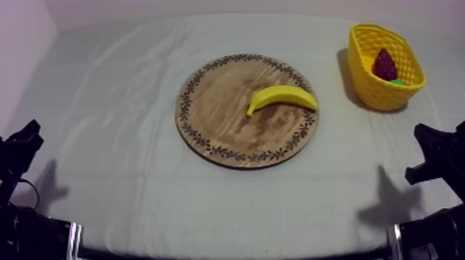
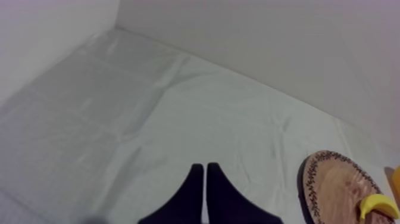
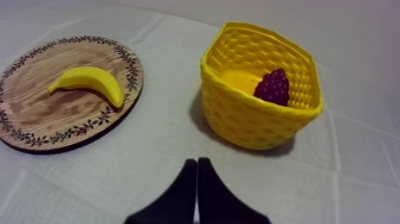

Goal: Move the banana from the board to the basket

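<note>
A yellow banana (image 1: 281, 97) lies on the right half of the round wooden board (image 1: 221, 104) in the middle of the table. The yellow basket (image 1: 377, 93) stands at the back right, apart from the board. From the right wrist view the banana (image 3: 89, 80) rests on the board (image 3: 36, 113), with the basket (image 3: 250, 122) beside it. My right gripper (image 3: 197, 162) is shut on nothing, short of the basket. My left gripper (image 2: 205, 168) is shut too, over bare cloth, with the board's edge (image 2: 333, 184) and the banana's tip (image 2: 378, 205) far off.
Inside the basket sits a dark bunch of grapes (image 3: 274, 87), and a bit of something green (image 1: 397, 81) shows beside it from above. Both arms are held up, the left gripper (image 1: 24, 138) and the right gripper (image 1: 432, 142) near the table's front corners. Walls border the cloth at the back and left.
</note>
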Robot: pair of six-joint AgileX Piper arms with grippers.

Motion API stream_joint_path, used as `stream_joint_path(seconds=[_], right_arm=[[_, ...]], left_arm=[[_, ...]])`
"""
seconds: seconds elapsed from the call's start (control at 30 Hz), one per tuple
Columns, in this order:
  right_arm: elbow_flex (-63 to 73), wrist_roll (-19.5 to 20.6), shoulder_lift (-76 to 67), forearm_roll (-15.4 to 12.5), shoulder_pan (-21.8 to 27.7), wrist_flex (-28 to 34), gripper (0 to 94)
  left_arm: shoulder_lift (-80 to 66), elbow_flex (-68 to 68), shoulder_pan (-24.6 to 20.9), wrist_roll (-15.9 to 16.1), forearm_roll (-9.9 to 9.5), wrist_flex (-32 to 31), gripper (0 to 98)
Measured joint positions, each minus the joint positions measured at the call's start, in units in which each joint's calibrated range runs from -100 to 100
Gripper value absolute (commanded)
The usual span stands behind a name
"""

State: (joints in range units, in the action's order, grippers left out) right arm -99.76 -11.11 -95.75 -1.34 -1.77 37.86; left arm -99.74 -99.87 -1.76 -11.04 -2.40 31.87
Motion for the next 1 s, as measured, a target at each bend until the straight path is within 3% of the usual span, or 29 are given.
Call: stream_joint_path(seconds=[0.53,0.67,0.9,1.0], right_arm=[[0.06,0.36,0.00,0.00,0.00,0.54,0.4],[0.18,-1.55,0.00,0.05,-0.52,0.87,0.4],[6.17,0.66,4.59,5.04,-2.95,4.20,0.4],[11.18,1.25,8.52,5.25,-4.33,4.84,0.4]], left_arm=[[0.00,0.00,0.00,0.00,0.00,0.00,0.1],[0.00,0.00,0.00,0.00,0.00,0.00,0.1],[0.00,0.00,0.00,0.00,0.00,0.00,0.1],[0.00,0.00,0.00,0.00,0.00,0.00,0.1]])
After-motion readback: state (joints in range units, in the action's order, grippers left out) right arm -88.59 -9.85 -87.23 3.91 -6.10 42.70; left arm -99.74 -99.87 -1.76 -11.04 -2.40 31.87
